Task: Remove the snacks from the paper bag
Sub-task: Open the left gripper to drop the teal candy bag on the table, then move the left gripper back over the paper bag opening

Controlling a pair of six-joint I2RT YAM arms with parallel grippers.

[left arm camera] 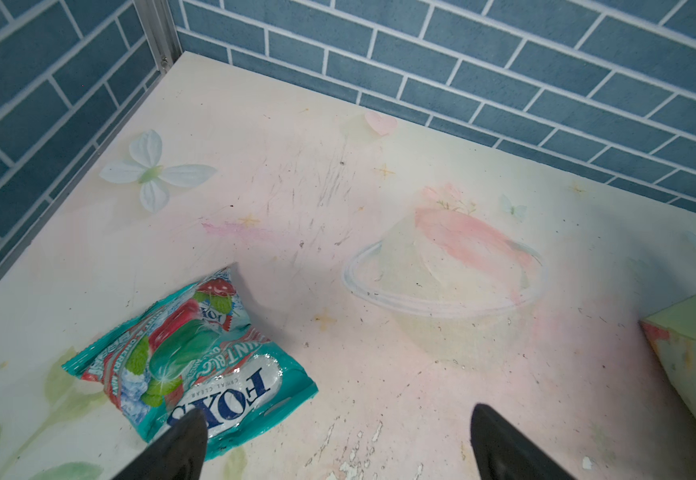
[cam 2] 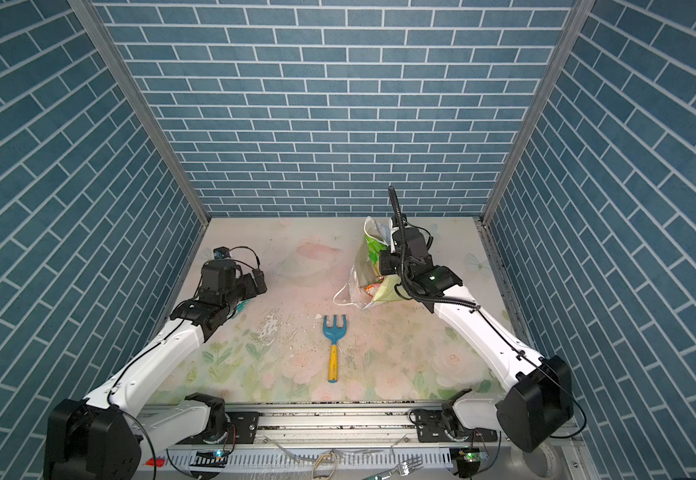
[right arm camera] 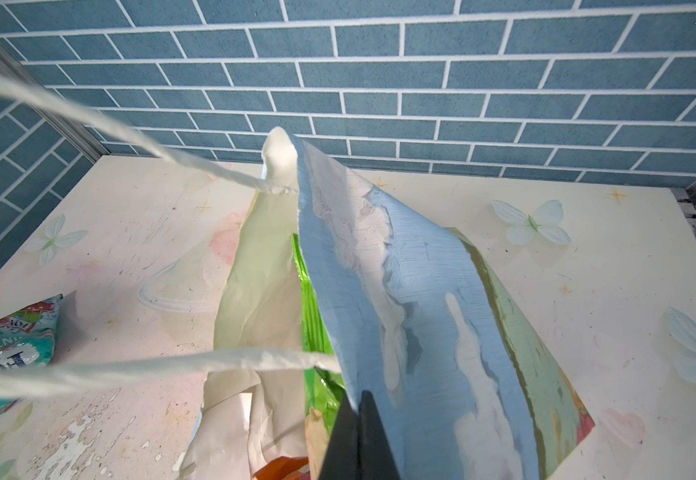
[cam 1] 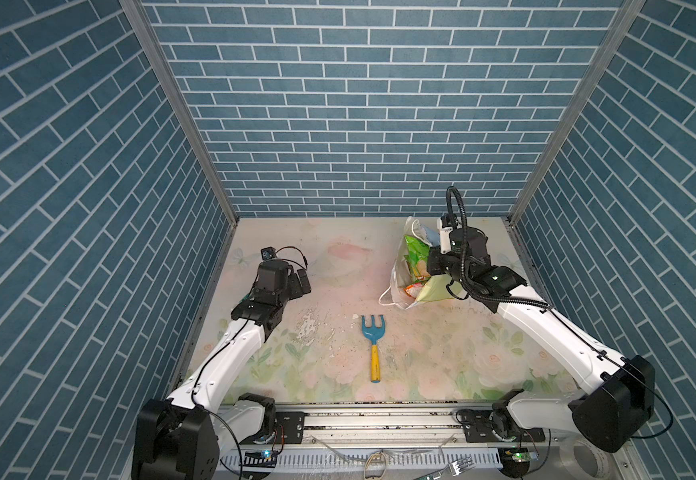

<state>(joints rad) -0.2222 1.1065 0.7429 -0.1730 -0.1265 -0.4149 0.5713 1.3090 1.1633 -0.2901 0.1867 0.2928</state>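
1. Paper bag (cam 1: pixel 433 291) at 1 o'clock on the tabletop (cam 1: pixel 338 257), green packet (right arm camera: pixel 315 324) and orange packet (right arm camera: pixel 284 465) inside
2. Right tool (right arm camera: pixel 358 399) pinches its wall
3. Left tool (left arm camera: pixel 338 419) wide, above teal packet (left arm camera: pixel 196 357) at 9 o'clock

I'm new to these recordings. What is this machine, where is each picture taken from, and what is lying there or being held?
Two robot arms stand at the near edge of a flower-printed table. Two pictures look down on the whole scene from above, side by side. The other two come from a camera on each arm's wrist.

The left hand is open and empty. It is just above a teal snack packet, which lies on the table outside the bag.

The right hand is shut on the upper wall of the paper bag. A green packet and an orange one show inside the bag.

A toy rake lies in the middle of the table, with neither hand touching it.
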